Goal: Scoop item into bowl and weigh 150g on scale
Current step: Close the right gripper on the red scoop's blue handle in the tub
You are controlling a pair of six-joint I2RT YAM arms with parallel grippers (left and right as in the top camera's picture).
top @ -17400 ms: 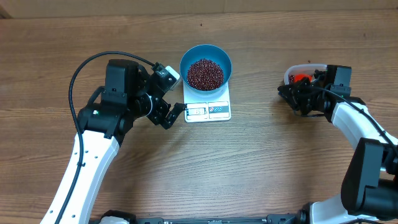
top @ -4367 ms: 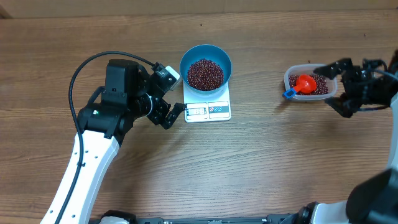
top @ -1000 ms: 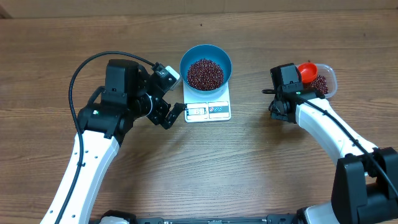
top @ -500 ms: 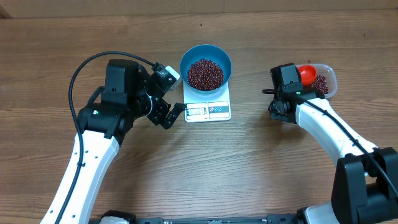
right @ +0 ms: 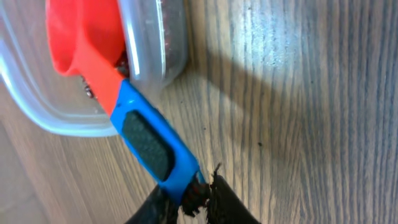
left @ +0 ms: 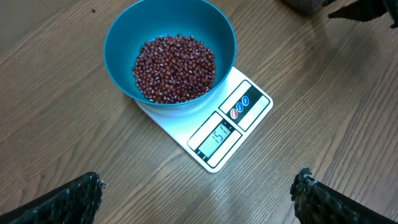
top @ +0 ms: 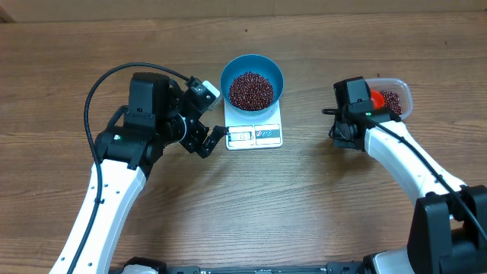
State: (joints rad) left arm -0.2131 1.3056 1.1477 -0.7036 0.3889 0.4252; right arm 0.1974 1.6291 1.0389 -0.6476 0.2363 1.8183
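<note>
The beans [left: 175, 67] are loose, hard little grains. They're light one by one, but they roll and scatter, so nothing can pinch them directly and they only move by the red scoop [right: 121, 102]. Most sit heaped in the blue bowl [left: 118, 43], which rests on the white scale [left: 177, 130]. The rest lie in the clear tub [top: 409, 95], out at 3 o'clock from the bowl.

The scoop looks like stiff, slick plastic, and the black pad on its blue handle seems the sane place to hold. The right gripper [right: 189, 198] is clamped on the very tip of that handle instead, at 6 o'clock in its wrist view, so the scoop may swivel once loaded. The left gripper [left: 198, 199] hangs spread wide, holding nothing, at 9 o'clock of the scale.

Hard to make out: the display's last digit — it starts "15" — and how much is left in the tub, since the scoop and arm cover part of it.
</note>
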